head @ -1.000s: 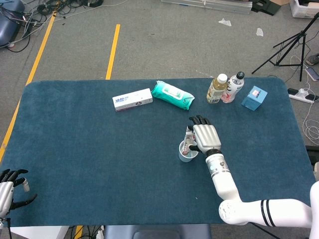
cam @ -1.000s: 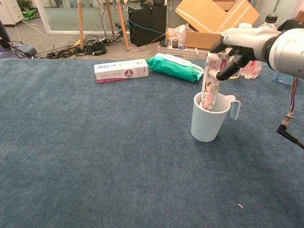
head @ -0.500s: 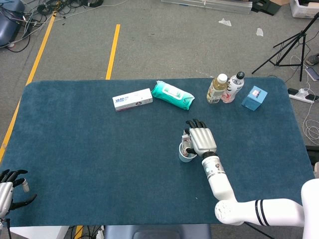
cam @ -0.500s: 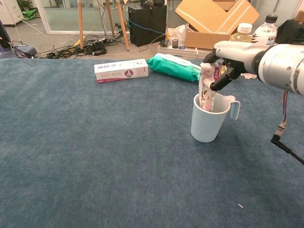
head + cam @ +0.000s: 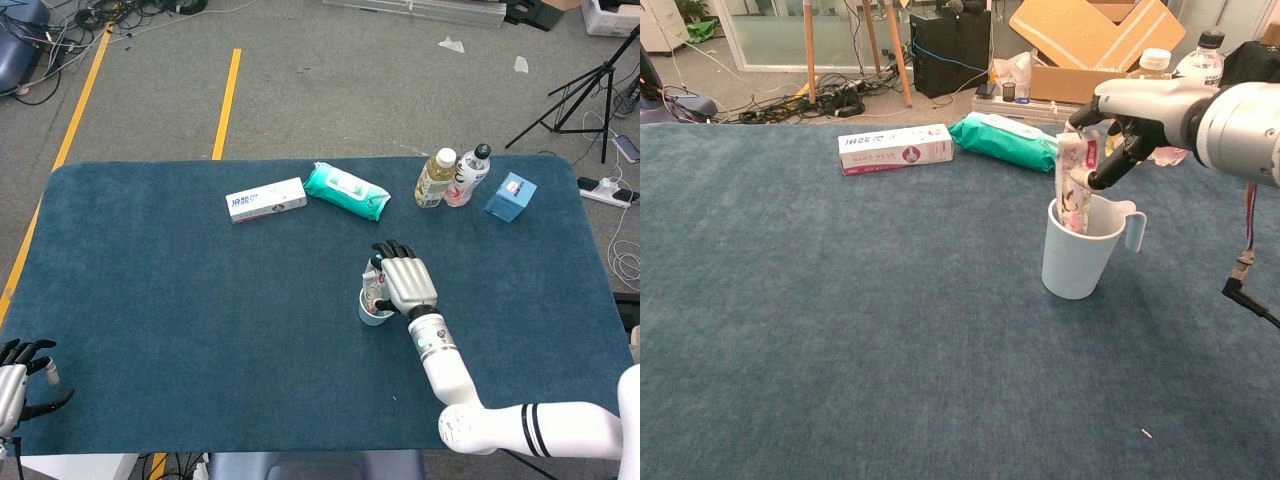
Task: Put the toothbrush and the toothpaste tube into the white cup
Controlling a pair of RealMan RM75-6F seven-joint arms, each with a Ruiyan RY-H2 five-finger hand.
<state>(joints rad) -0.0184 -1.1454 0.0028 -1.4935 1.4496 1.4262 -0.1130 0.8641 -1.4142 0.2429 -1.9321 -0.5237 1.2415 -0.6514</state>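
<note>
On the blue table cloth [image 5: 180, 300], a white box [image 5: 265, 200] sits at eleven o'clock beside a green wipes pack [image 5: 346, 190]; two bottles [image 5: 452, 177] and a small blue box [image 5: 510, 195] stand at one o'clock.

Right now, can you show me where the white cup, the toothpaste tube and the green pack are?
white cup [image 5: 1074, 262], chest view, on its front wall.
toothpaste tube [image 5: 1075, 180], chest view, on the part sticking up out of the cup.
green pack [image 5: 346, 190], head view, on the middle of its top.

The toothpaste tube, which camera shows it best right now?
Chest view: the toothpaste tube stands in the white cup, pinched by the right hand. From the head view, that hand covers nearly all of it.
</note>
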